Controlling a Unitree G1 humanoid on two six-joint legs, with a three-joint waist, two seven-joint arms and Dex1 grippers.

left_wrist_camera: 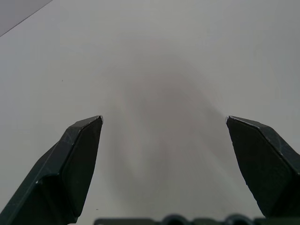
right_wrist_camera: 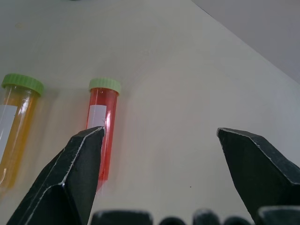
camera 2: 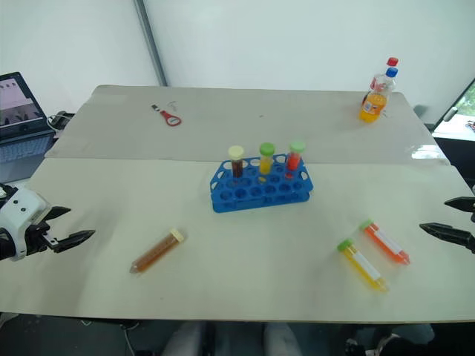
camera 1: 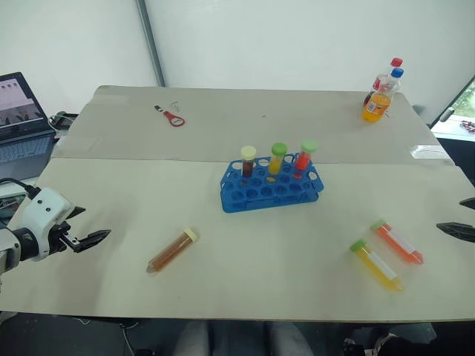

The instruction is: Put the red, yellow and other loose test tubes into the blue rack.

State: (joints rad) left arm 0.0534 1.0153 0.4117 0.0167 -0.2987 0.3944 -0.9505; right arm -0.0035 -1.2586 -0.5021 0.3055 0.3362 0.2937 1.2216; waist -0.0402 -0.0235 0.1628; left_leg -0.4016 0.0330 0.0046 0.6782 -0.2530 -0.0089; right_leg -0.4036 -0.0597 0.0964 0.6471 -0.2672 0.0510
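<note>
Right end effector (right_wrist_camera: 159,136) beside red tube (right_wrist_camera: 101,126)

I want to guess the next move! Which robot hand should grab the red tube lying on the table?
Probably the right hand. It hangs open beside the red green-capped plastic tube lying at the table's right side. The left hand is far across the table.
</note>
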